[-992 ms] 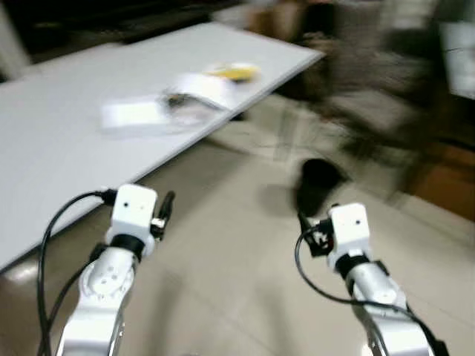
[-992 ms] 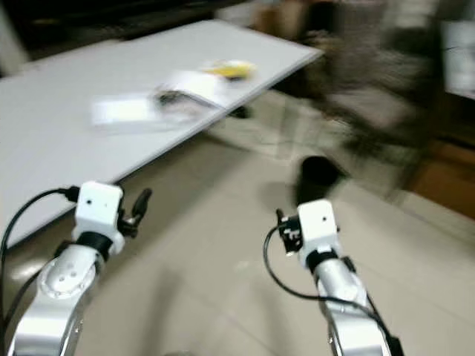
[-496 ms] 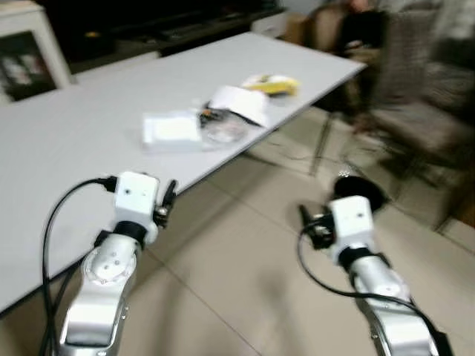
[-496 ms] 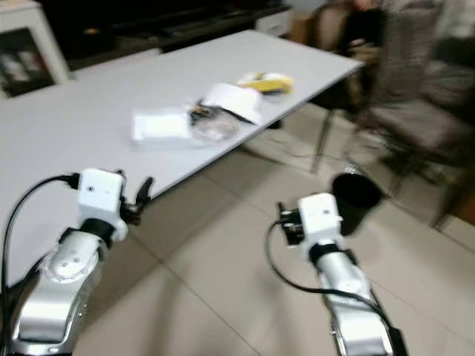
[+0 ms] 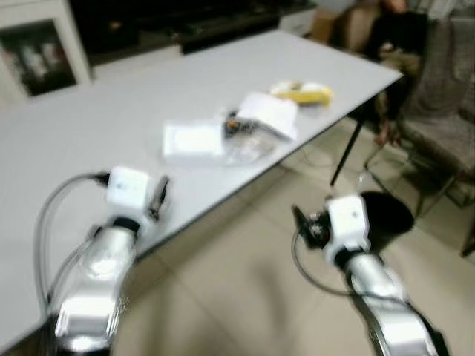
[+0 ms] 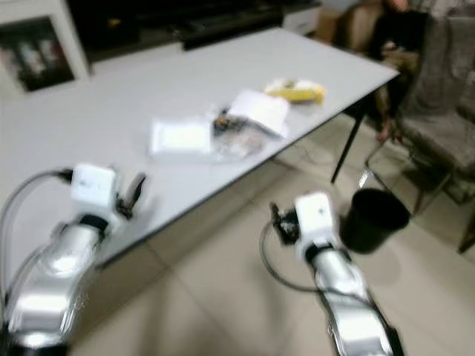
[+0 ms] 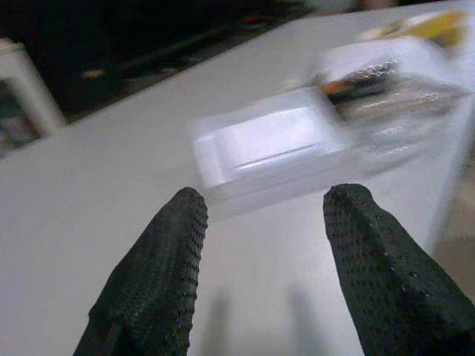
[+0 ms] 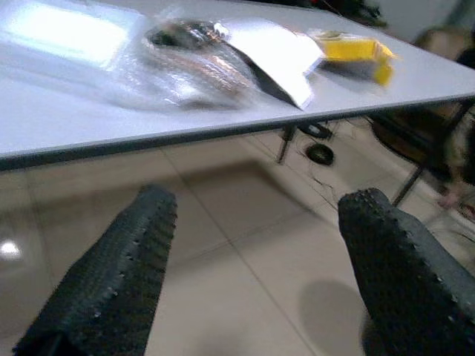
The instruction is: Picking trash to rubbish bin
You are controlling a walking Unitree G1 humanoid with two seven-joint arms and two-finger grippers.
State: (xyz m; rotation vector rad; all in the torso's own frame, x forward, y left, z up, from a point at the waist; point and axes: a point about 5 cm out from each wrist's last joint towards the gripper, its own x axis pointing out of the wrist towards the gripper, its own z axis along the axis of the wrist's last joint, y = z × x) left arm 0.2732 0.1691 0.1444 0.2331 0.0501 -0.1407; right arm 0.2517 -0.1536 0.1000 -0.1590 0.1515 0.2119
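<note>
Trash lies near the front edge of a white table point(image 5: 89, 126): a flat white packet point(image 5: 192, 139), a crumpled clear wrapper point(image 5: 249, 146), a white paper piece point(image 5: 269, 113) and a yellow wrapper point(image 5: 306, 93). A black rubbish bin point(image 6: 375, 218) stands on the floor to the right. My left gripper point(image 7: 261, 215) hovers open over the table, short of the white packet point(image 7: 267, 141). My right gripper point(image 8: 256, 215) is open over the floor, beside the table edge, facing the clear wrapper point(image 8: 193, 63) and yellow wrapper point(image 8: 352, 50).
A dark table leg point(image 5: 350, 144) and a grey chair point(image 5: 438, 133) stand to the right by the bin. A person sits behind the table's far corner point(image 5: 393, 30). A white cabinet point(image 5: 37, 44) is at the back left. Beige tiled floor point(image 5: 245, 282) lies between my arms.
The camera has moved closer and turned left: table and trash sit larger and lower in view. The left gripper is now over the table's edge. Both grippers stay open.
</note>
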